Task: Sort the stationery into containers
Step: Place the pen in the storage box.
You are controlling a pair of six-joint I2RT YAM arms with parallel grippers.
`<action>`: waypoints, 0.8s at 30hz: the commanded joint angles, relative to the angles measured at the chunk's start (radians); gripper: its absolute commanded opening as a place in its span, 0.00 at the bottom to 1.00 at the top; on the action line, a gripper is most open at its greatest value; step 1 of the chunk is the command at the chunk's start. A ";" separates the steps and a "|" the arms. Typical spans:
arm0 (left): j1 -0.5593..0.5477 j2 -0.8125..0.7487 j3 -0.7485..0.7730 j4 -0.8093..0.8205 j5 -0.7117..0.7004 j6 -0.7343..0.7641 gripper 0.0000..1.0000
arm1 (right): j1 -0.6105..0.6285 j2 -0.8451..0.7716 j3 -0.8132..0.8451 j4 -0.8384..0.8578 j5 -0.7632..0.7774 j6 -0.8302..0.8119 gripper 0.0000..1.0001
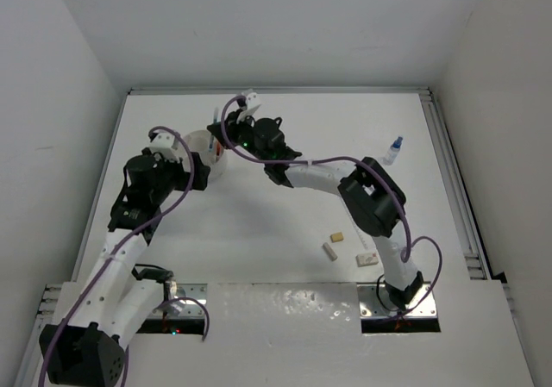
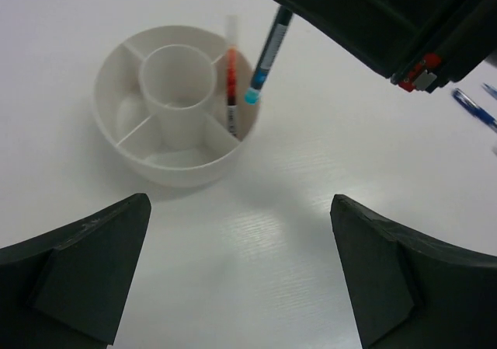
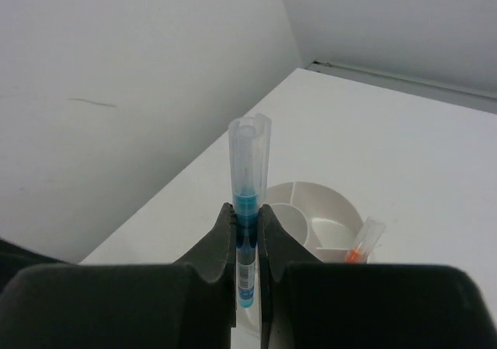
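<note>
The white tub (image 2: 116, 77) has a round centre cup and several outer sections; it also shows in the top view (image 1: 200, 146). A red-orange pen (image 2: 231, 77) stands tilted in one outer section. My right gripper (image 3: 247, 209) is shut on a blue pen (image 3: 248, 170) and holds it upright. In the left wrist view the blue pen's tip (image 2: 253, 94) hangs just above the tub's rim, next to the red-orange pen. My left gripper (image 2: 241, 271) is open and empty, high over the table on the near side of the tub.
Another blue pen (image 2: 474, 109) lies on the table right of the tub. A blue-capped bottle (image 1: 394, 150) stands at the far right. A tan eraser (image 1: 337, 236), a white eraser (image 1: 329, 251) and a third eraser (image 1: 367, 258) lie near the right arm's base.
</note>
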 commanded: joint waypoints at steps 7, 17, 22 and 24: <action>0.008 -0.045 0.002 -0.026 -0.404 -0.176 1.00 | 0.001 0.109 0.096 0.034 0.095 -0.054 0.00; 0.016 -0.027 -0.006 0.000 -0.399 -0.185 1.00 | -0.001 0.201 0.135 -0.003 0.139 -0.075 0.00; 0.016 -0.025 -0.007 0.004 -0.397 -0.182 1.00 | 0.005 0.237 0.124 0.005 0.142 -0.097 0.00; 0.017 -0.025 -0.009 0.007 -0.388 -0.179 1.00 | 0.008 0.238 0.121 0.010 0.148 -0.111 0.00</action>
